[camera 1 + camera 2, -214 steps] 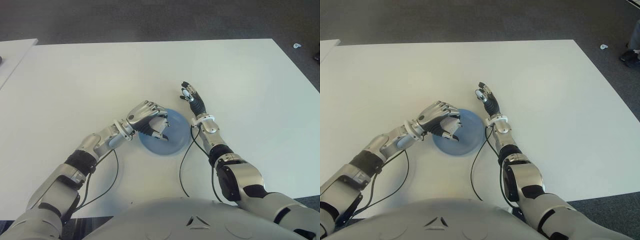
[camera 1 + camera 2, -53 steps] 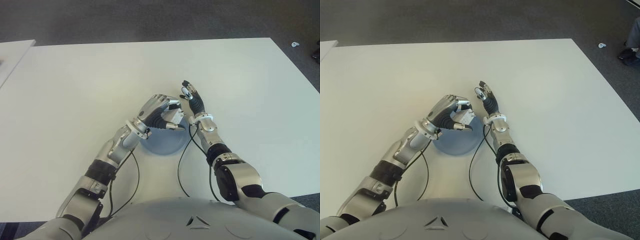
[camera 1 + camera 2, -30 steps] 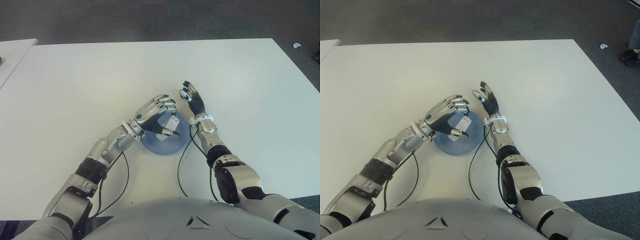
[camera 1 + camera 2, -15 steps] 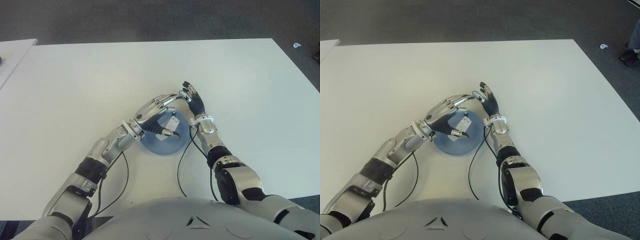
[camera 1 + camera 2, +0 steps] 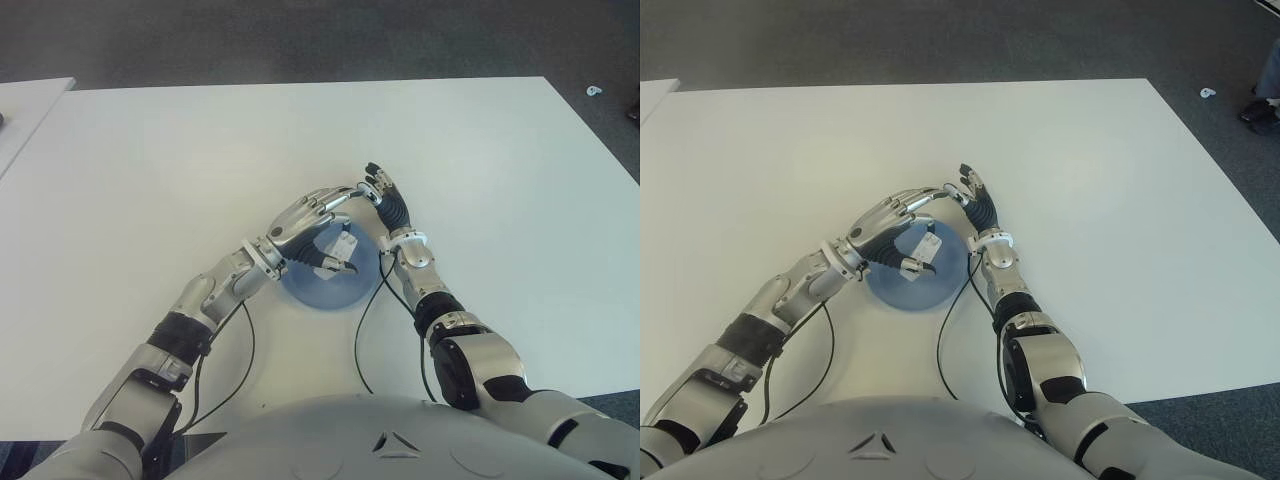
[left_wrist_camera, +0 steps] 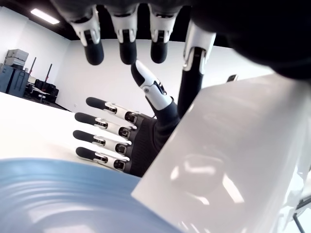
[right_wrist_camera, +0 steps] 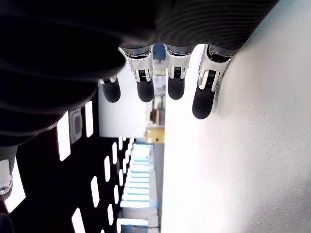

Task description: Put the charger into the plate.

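Blue round plate (image 5: 312,290) is under the white block charger (image 5: 338,248); we judge placement not yet done. Left hand (image 5: 305,222), fingers spread, hovers holding the charger; right hand (image 5: 390,210) open at three o'clock.

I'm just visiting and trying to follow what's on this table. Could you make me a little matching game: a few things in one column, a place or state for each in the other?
Things:
1. charger
2. plate
3. left hand
4. right hand

Place or state:
A. round and blue, on the white table
B. fingers spread, over the plate
C. white, held in the left hand over the plate
D. fingers open, beside the plate on its right

Pairs: 1-C, 2-A, 3-B, 4-D
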